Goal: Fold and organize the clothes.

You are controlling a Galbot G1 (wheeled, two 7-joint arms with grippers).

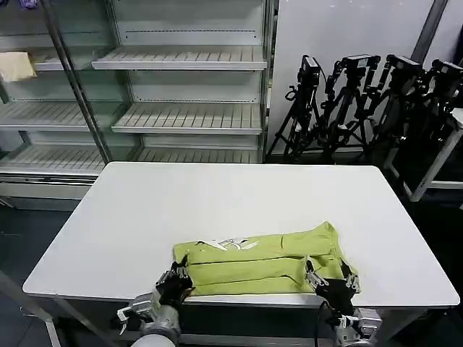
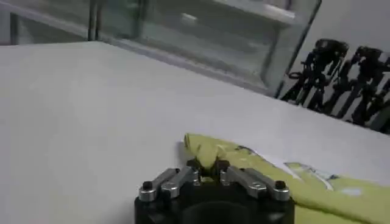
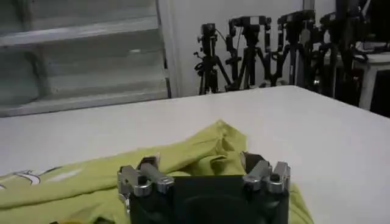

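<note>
Two grippers are at the near edge of the white table, which is the biggest thing before you, and the clothes, a lime yellow-green shirt, lie across that near edge already doubled into a long band.

Behind the table stands a glass-fronted shelf unit. Its slatted shelves look bare apart from a pale cream cloth on an upper shelf at the far left. To the right of it, a cluster of black tripods leans against the wall.

Your left gripper is clenched on the shirt's left end; the left wrist view shows fabric pinched between its closed fingertips. Your right gripper sits at the right end with its fingers spread apart over the cloth, so it looks released, not yet holding.

You seem to be midway through a fold. Next, keep the right gripper open and drag the shirt to the left with the left gripper.
</note>
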